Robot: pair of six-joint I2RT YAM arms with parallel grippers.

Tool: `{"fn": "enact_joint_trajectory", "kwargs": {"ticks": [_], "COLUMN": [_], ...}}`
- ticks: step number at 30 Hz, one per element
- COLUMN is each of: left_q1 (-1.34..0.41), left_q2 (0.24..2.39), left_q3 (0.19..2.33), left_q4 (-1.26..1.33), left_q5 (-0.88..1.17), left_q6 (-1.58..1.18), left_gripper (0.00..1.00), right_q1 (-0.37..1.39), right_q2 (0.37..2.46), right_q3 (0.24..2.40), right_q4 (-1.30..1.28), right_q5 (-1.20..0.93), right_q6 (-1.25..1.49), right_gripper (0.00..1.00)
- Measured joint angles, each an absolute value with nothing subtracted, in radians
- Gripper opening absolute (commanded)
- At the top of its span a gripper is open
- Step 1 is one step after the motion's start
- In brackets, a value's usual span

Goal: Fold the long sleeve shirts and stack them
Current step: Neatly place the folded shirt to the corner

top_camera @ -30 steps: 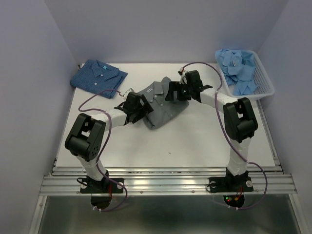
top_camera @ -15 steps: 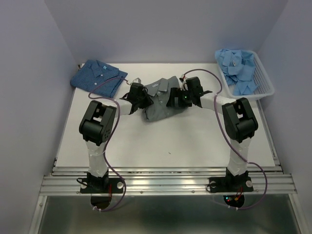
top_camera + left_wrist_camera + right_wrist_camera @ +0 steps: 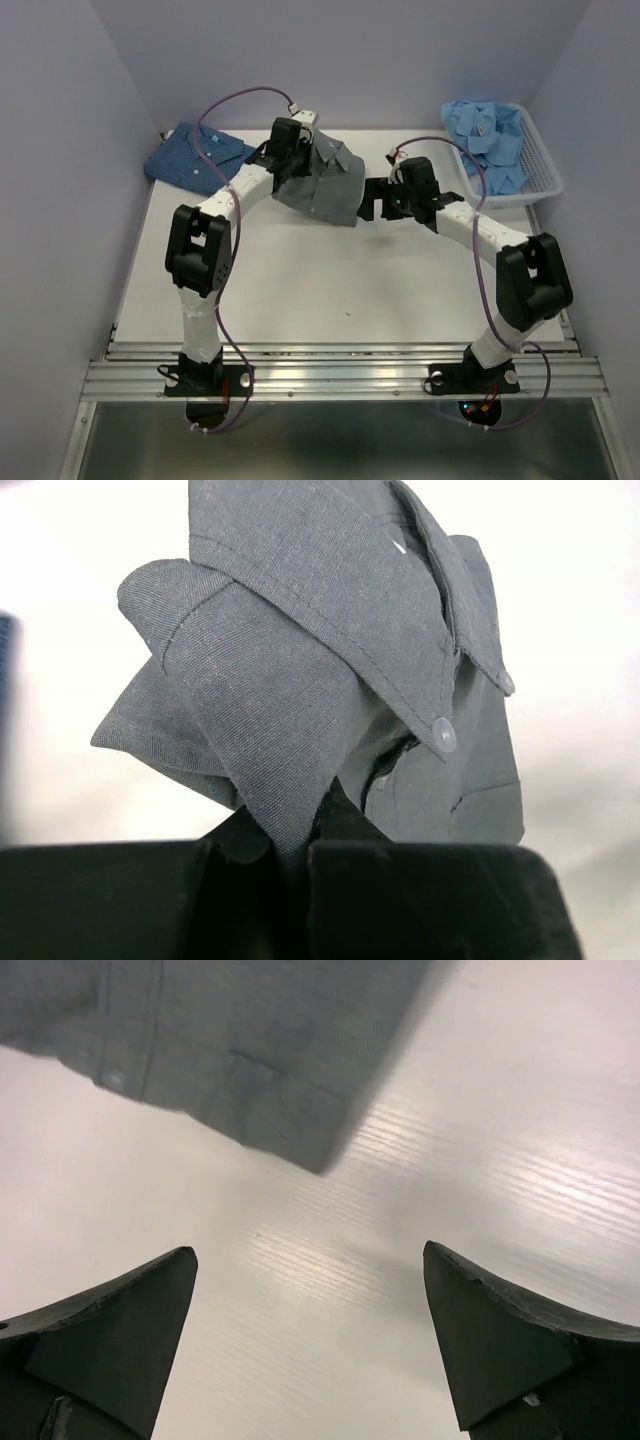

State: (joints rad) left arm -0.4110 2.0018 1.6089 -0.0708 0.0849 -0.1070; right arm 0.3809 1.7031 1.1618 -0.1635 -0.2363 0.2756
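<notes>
The dark grey long sleeve shirt (image 3: 325,190) hangs bunched, lifted off the table at the back middle. My left gripper (image 3: 296,160) is shut on it; in the left wrist view a fold of the grey shirt (image 3: 330,630) is pinched between the jaws of the left gripper (image 3: 293,848), with collar and buttons showing above. My right gripper (image 3: 373,199) stands open just right of the shirt and holds nothing. In the right wrist view the right gripper (image 3: 310,1280) hovers over bare table, below the grey shirt's corner (image 3: 250,1040). A folded dark blue patterned shirt (image 3: 196,160) lies back left.
A white slatted basket (image 3: 545,170) at the back right holds crumpled light blue shirts (image 3: 490,140). The white table (image 3: 330,280) runs to grey walls at the back and sides. Purple cables loop above both arms.
My left gripper closed on the grey shirt and carried it up toward the back of the table. The right gripper, still open, drew away to the right of the shirt.
</notes>
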Motion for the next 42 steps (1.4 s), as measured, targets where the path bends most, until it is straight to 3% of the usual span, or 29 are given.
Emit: {"fn": "enact_joint_trajectory", "kwargs": {"ticks": [11,25,42], "left_q1": [-0.269,0.004,0.021], "left_q2": [2.133,2.145,2.091], "left_q3": [2.035,2.095,2.235], "left_q4": [-0.426,-0.595,-0.661], "left_q5": [0.004,0.007,0.078], "left_q6": [0.351,0.514,0.582], "left_gripper": [0.00,0.00,0.00], "right_q1": [0.381,0.381,0.381], "right_q2": [1.532,1.530,1.530], "right_q3": [1.071,0.998,0.949], "right_q4": [-0.179,-0.171,-0.097], "right_q5": [-0.038,0.053,0.070], "right_q6": [0.220,0.293,0.294], "right_gripper": [1.00,1.00,1.00]}}
